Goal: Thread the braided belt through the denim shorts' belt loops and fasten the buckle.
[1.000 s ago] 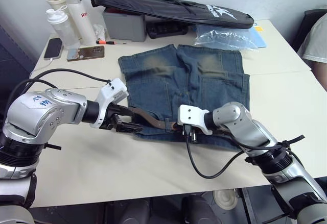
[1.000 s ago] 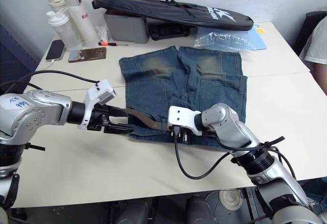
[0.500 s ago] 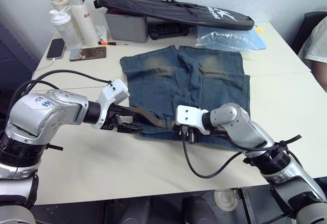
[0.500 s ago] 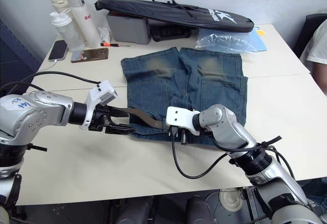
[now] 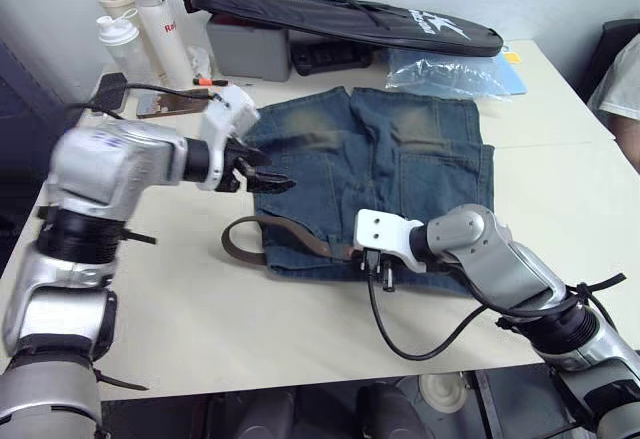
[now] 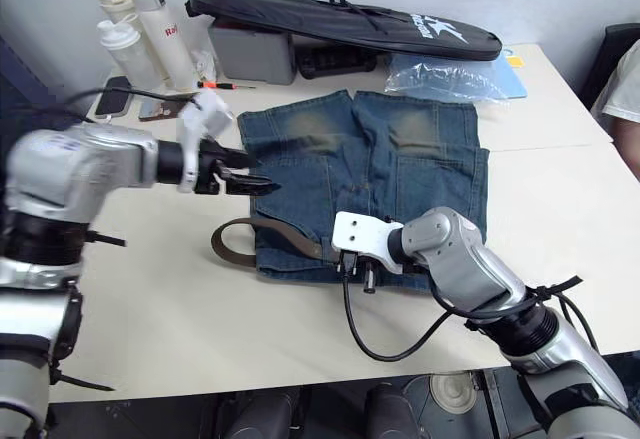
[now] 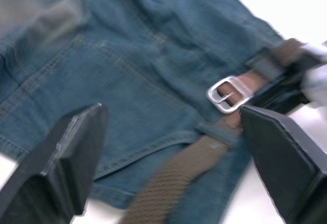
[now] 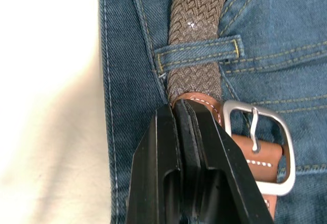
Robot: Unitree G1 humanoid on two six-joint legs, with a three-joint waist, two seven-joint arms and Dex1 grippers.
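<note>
Braided belt (image 5: 283, 236) lies along the near waistband edge of the denim shorts (image 5: 400, 149), which are spread flat on the cream worktop (image 5: 180, 309). Far left of the belt: the strap curls into a loop on bare worktop, just off the shorts' left edge. Left gripper (image 5: 268, 171) hangs above and behind that loop, over the shorts' left leg edge, fingers spread wide, holding nothing, well apart from the belt. Left wrist view looks down between the two black fingers (image 7: 71, 152) onto denim, strap and silver buckle (image 7: 230, 94). Moving right, the strap runs under one of the belt loops (image 8: 198, 53), a short denim strip crossing the brown weave. Just past it, right gripper (image 5: 376, 256) is clenched on the belt at the waistband; right wrist view shows the black fingers (image 8: 168, 168) pinched together on the reddish leather end where the braid stops, buckle touching the gripper's side, prong lying across the frame. Behind the shorts, a long black bag (image 5: 340, 17), and bottles (image 5: 140, 24) at the worktop's far left corner.
</note>
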